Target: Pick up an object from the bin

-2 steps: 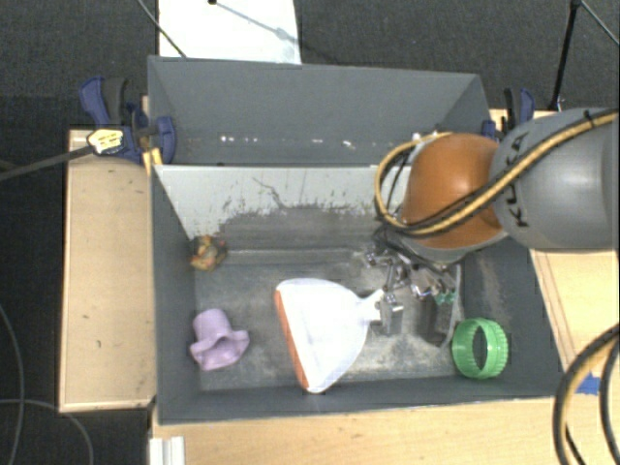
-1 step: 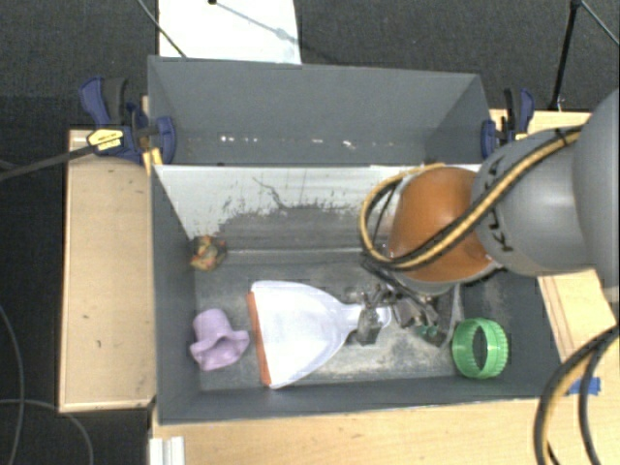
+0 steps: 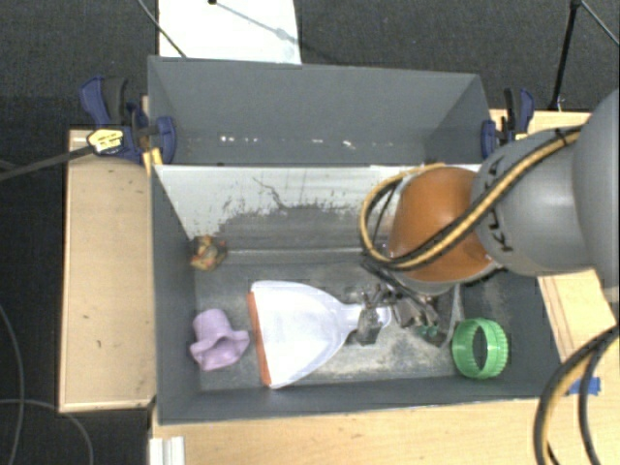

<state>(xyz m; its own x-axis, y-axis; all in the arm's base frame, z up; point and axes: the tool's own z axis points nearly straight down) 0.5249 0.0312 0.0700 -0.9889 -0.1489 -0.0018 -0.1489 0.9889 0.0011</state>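
Gripper is seen low in the grey metal bin, right of centre over the floor. It sits under the arm's orange wrist cover, which is looped by black-and-yellow cables. The gripper is placed at the narrow handle end of a white dustpan-shaped scoop; whether it is touching or just above cannot be told. Whether the gripper is open or closed cannot be told either, as its tip is dark and partly hidden under the wrist. The scoop is laid flat on the bin floor near the front wall. Its wide mouth is turned left and edged with an orange strip, and its narrow end is turned right toward the gripper. A lilac lump of knobbly shape is found just left of the scoop's mouth, near the front-left corner, parted from the scoop by a thin gap. A green ring, ribbed like a screw cap, is set right of the gripper near the front-right corner, apart from the scoop. A small brownish lump is lodged at the left where the sloped back wall meets the floor, well apart from the rest.
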